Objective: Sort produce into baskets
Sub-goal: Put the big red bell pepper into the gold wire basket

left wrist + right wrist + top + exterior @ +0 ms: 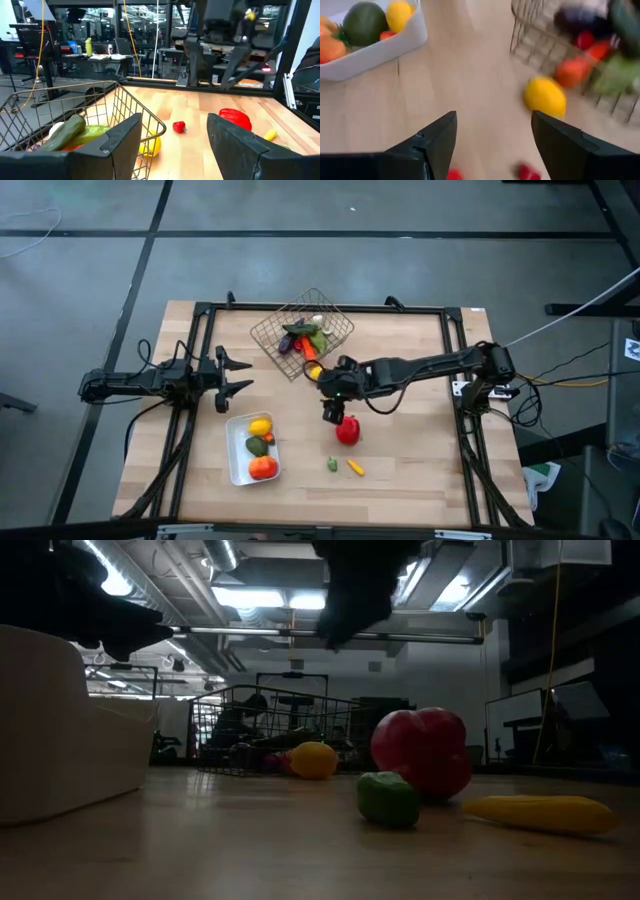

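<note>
Produce on pale wood table (pixel 420 450), right gripper (pixel 332 413) open, empty, above red pepper (pixel 347 430).

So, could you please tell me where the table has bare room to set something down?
Bare wood lies between the white tray and the red pepper, and right of the small yellow piece. It is crowded around the wire basket, the lemon and the right hand.

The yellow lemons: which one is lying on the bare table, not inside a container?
The lemon beside the wire basket lies on the wood. The other lemon sits inside the white tray.
</note>
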Robot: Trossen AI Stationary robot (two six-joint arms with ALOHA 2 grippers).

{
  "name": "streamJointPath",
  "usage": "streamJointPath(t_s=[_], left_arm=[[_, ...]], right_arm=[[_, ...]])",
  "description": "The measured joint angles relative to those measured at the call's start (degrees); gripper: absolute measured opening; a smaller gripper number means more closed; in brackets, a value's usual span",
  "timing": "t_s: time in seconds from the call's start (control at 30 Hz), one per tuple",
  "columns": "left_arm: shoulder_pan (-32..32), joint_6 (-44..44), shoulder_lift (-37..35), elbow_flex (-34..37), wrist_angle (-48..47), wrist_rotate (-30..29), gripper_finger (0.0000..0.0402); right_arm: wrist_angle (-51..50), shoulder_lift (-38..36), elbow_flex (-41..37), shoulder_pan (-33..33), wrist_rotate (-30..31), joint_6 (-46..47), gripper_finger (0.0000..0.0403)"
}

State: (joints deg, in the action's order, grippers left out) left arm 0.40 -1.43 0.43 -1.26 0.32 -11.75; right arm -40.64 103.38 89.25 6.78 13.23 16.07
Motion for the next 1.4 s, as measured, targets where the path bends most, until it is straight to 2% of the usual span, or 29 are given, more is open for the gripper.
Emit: streamJointPath(t_s=[0.1,0.23,0.43,0.63,0.9,1.07,1.4], left_arm=[[0.0,-0.1,0.0,0.0,0.0,0.0,0.0221],[0.0,0.0,0.0,0.0,0.0,0.0,0.0221],[0.0,-0.1,0.0,0.0,0.0,0.0,0.0221],[0.0,-0.1,0.0,0.0,0.0,0.0,0.0221],[0.0,-0.1,0.0,0.0,0.0,0.0,0.0221],[0.0,-0.1,0.0,0.0,0.0,0.0,0.0221],[0.0,-0.1,0.0,0.0,0.0,0.0,0.0221]], right_arm=[[-1.4,-0.2,0.0,-0.1,-2.3,9.2,0.0255],[-2.3,-0.2,0.0,-0.1,-2.2,24.7,0.0255],[-5.0,-0.2,0.0,-0.1,-6.7,38.0,0.0255],[-12.6,-0.2,0.0,-0.1,-11.8,52.1,0.0255],[-15.0,1.1,0.0,0.1,-18.8,59.8,0.0255],[-14.7,3.1,0.0,1.7,-19.3,65.6,0.0255],[-14.5,3.7,0.0,5.4,-21.0,84.0,0.0255]])
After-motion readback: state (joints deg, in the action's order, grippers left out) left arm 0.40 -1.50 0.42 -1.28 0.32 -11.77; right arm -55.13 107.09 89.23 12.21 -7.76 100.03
